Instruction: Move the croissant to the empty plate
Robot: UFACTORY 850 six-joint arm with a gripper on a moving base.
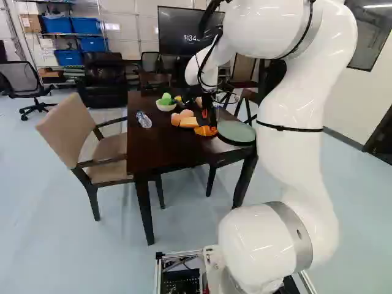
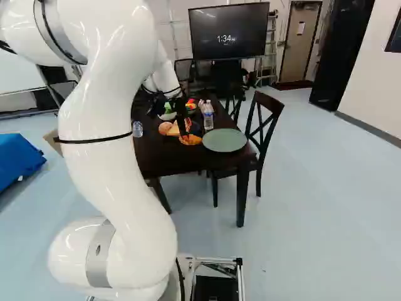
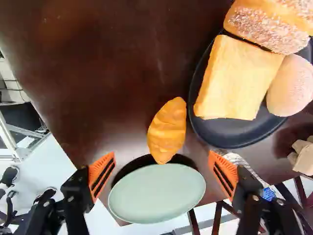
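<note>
Croissant (image 3: 167, 129), ahead of parted jaws, roughly centred

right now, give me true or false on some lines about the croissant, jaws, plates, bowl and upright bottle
1. The croissant is gripped. False: the jaws stand open, with it ahead of and between them.
2. The dark plate holds bread. True.
3. The croissant lies on the dark plate. False: it is off that plate, beside it.
4. The bowl has something green in it. True.
5. The upright bottle stands on the green plate. False: it stands on the table, beyond that plate.
</note>
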